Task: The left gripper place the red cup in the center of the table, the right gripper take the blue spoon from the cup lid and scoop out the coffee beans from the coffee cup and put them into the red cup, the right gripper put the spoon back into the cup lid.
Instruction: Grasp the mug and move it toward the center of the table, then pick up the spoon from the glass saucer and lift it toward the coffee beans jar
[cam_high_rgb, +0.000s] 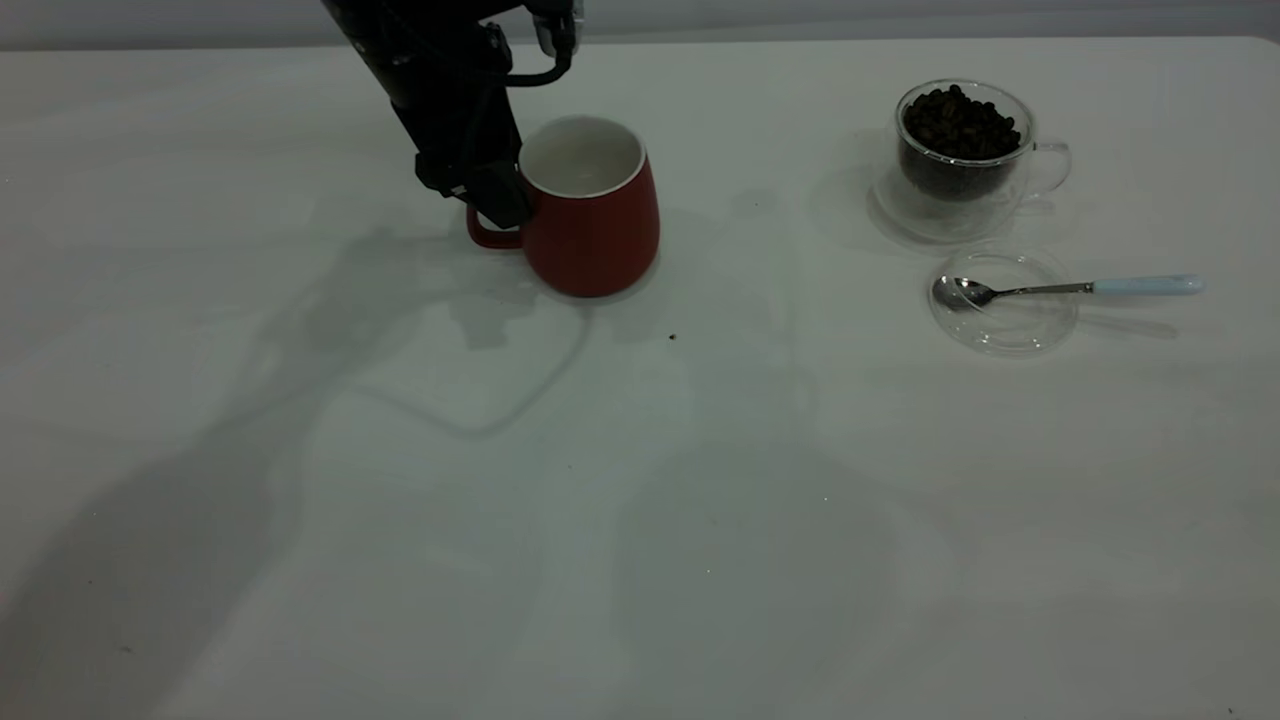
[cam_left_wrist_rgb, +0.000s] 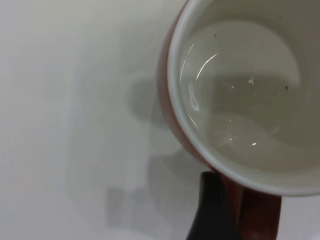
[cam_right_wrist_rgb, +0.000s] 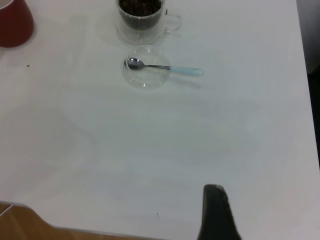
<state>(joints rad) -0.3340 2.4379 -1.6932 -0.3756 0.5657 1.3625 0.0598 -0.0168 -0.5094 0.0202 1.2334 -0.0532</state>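
Observation:
The red cup (cam_high_rgb: 590, 215) stands upright on the white table (cam_high_rgb: 640, 520), left of centre toward the back, and its white inside (cam_left_wrist_rgb: 240, 85) holds nothing. My left gripper (cam_high_rgb: 497, 205) reaches down from above and is open at the cup's handle (cam_left_wrist_rgb: 260, 215). To the right, the clear coffee cup (cam_high_rgb: 960, 150) is heaped with coffee beans (cam_high_rgb: 960, 120). Just in front of it lies the cup lid (cam_high_rgb: 1003, 300), with the blue spoon (cam_high_rgb: 1060, 288) resting bowl-in and its handle sticking out. My right gripper (cam_right_wrist_rgb: 215, 212) hovers near the table's front edge, far from the spoon (cam_right_wrist_rgb: 165, 67).
The table's front edge (cam_right_wrist_rgb: 100, 231) shows in the right wrist view, with wooden floor beyond it. A tiny dark speck (cam_high_rgb: 672, 337) lies in front of the red cup. Bare tabletop lies between the red cup and the coffee cup.

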